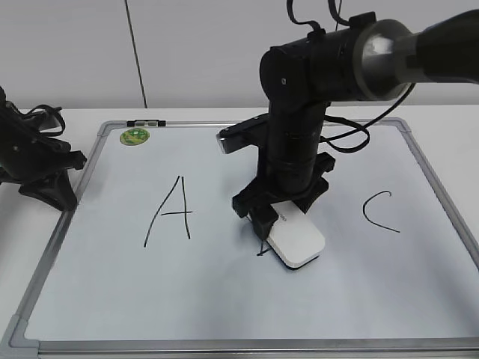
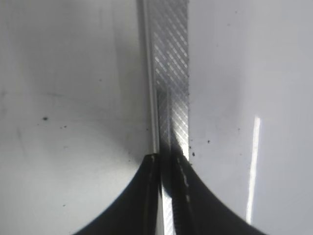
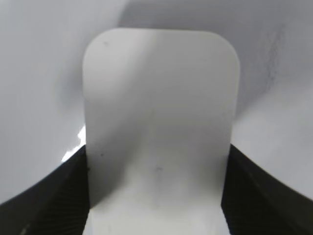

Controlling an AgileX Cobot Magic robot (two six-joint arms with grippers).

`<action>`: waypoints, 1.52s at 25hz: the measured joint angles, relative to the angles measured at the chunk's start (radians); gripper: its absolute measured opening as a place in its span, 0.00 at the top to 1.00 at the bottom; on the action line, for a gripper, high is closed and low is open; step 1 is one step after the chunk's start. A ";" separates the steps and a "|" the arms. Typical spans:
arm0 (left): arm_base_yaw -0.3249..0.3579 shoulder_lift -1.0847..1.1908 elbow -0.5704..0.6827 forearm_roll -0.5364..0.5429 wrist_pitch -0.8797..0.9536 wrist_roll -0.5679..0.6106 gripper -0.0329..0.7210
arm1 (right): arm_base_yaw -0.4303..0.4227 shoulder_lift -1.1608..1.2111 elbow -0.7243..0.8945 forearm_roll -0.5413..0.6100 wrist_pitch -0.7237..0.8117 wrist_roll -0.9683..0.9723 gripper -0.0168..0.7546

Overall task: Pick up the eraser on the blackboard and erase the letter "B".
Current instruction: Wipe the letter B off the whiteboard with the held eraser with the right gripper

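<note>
Two arms are showing in the exterior view, but only one is working. The right gripper (image 1: pixel 281 221), reaching down in the middle of the frame, is pinching the eraser (image 1: pixel 296 240) between its jaws; the right wrist view is showing the white block (image 3: pixel 159 132) filling the centre, with a ribbed dark pad pressing against each long side. The eraser is lying flat on the blackboard (image 1: pixel 224 299), probably so that its felt face is meeting the surface fully for wiping. It is sitting between the "A" (image 1: pixel 171 211) at centre left and the "C" (image 1: pixel 379 212) at centre right, where the letter "B" (image 1: pixel 262 250) belongs; only a short black stroke is peeking out at the eraser's lower left edge, so most of the letter is either hidden under the arm or already wiped, and the pictures are not settling which. The left gripper (image 1: pixel 46 183) is resting at the far left edge of the frame, against the board's frame; its wrist view is showing the dark fingertips (image 2: pixel 146 196) pressed together on top of the metal rail (image 2: pixel 171 73), seemingly steadying the board. A green magnet (image 1: pixel 135 136) is sitting in the upper left corner.
</note>
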 joint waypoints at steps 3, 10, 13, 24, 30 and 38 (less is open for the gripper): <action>0.000 0.000 0.000 0.000 0.000 0.000 0.91 | 0.000 0.000 0.000 0.000 -0.018 -0.001 0.28; 0.000 0.000 0.000 -0.002 0.000 0.000 0.91 | 0.000 0.027 0.000 -0.036 -0.024 -0.001 0.28; 0.000 0.000 0.000 -0.002 0.000 0.000 0.91 | 0.000 0.040 0.001 -0.060 -0.026 -0.004 0.28; 0.000 0.000 0.000 -0.002 0.000 0.000 0.91 | 0.011 0.054 -0.007 -0.033 -0.014 -0.038 0.28; 0.000 0.000 0.000 -0.002 0.000 0.000 0.91 | 0.077 0.055 -0.007 -0.031 -0.016 -0.044 0.28; 0.000 0.000 0.000 -0.002 0.000 0.000 0.91 | 0.122 0.058 -0.007 -0.046 -0.024 -0.044 0.28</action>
